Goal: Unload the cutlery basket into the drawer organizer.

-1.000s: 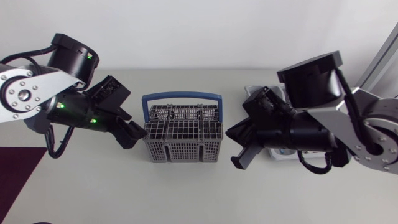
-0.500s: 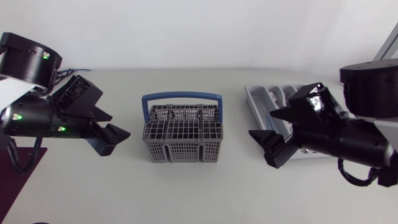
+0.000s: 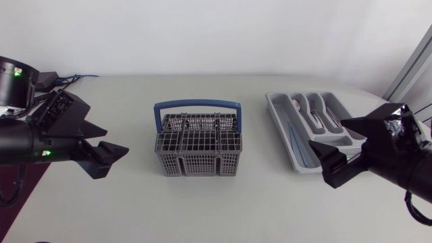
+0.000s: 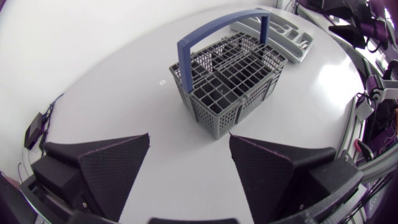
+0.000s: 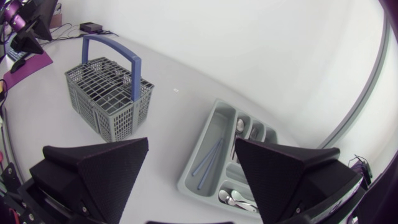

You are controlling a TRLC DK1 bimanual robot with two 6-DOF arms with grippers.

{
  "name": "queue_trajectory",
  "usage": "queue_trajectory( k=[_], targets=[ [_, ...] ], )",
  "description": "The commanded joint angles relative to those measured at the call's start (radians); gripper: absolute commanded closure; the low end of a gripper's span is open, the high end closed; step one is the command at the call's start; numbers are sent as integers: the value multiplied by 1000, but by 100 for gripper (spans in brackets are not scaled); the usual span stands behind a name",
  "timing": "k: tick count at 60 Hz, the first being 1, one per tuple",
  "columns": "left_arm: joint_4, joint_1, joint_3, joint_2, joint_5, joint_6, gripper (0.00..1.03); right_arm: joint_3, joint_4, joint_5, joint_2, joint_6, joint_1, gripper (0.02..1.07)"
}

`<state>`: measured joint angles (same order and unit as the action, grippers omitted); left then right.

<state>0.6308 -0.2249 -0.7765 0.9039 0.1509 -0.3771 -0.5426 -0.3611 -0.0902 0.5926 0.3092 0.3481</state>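
My left claw (image 3: 102, 159) has its two fingers wide apart. It hangs at 9 o'clock from the basket (image 3: 198, 145). The grey basket stands in the middle of the table (image 3: 202, 209), blue handle up. The tray (image 3: 275, 118) lies at 3 o'clock from it, with spoons (image 3: 301, 106) and blue sticks (image 3: 294, 138) inside. My right claw (image 3: 329, 166), fingers apart too, is by the tray's 5 o'clock corner.

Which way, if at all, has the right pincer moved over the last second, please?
Yes: the right pincer withdrew rightward, away from the basket, across the organizer.
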Motion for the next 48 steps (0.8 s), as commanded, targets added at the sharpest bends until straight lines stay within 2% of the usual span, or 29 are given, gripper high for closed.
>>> queue_trajectory(
  k=[1, 17, 37, 48],
  targets=[
    [4, 22, 43, -34, 7, 29, 5, 35, -4, -22, -48, 18, -31, 6],
    [-51, 44, 135, -131, 7, 87, 5, 67, 19, -23, -195, 39, -147, 6],
    [-100, 47, 206, -226, 4, 112, 5, 214, 93, -32, -390, 99, -227, 6],
    [-135, 90, 243, -270, 3, 110, 5, 268, 102, -31, -473, 108, -261, 6]
  ],
)
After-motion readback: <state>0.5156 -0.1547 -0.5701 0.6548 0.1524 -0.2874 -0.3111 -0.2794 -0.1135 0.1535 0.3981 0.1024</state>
